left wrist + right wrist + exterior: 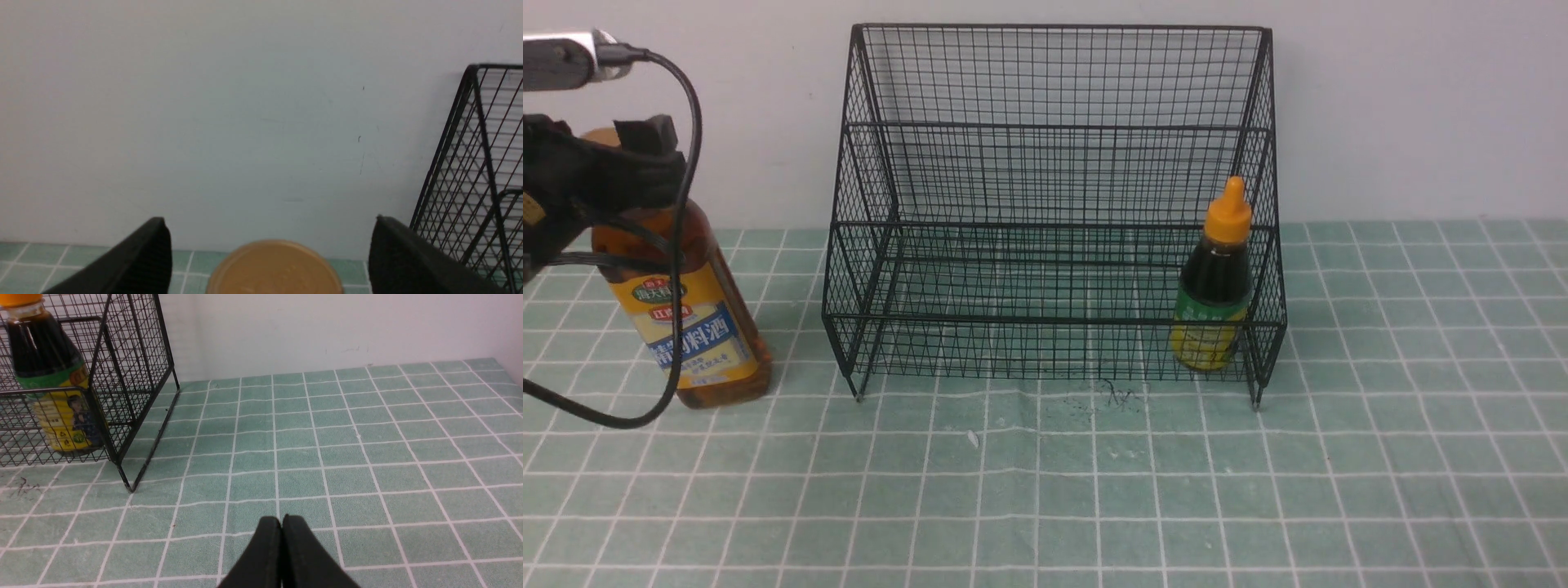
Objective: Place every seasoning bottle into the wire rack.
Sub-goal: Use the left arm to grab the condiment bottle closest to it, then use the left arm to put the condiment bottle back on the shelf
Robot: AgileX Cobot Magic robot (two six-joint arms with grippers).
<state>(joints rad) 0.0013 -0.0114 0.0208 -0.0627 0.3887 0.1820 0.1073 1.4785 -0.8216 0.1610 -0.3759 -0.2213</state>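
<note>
Left hand (269, 249): fingers spread apart, positioned at the upper part of the tall amber bottle (690, 318), whose gold cap (274, 269) shows between them; contact cannot be determined. Bottle stands upright, its base near the left edge of the surface (1045, 482), outside the wire rack (1054, 322) and just beside its left side. Small dark bottle (1214, 286): inside the rack's lower front tier, at the right end, upright, orange cap up, well apart from the left hand. Right hand (282, 522): fingers closed together, over the surface.
</note>
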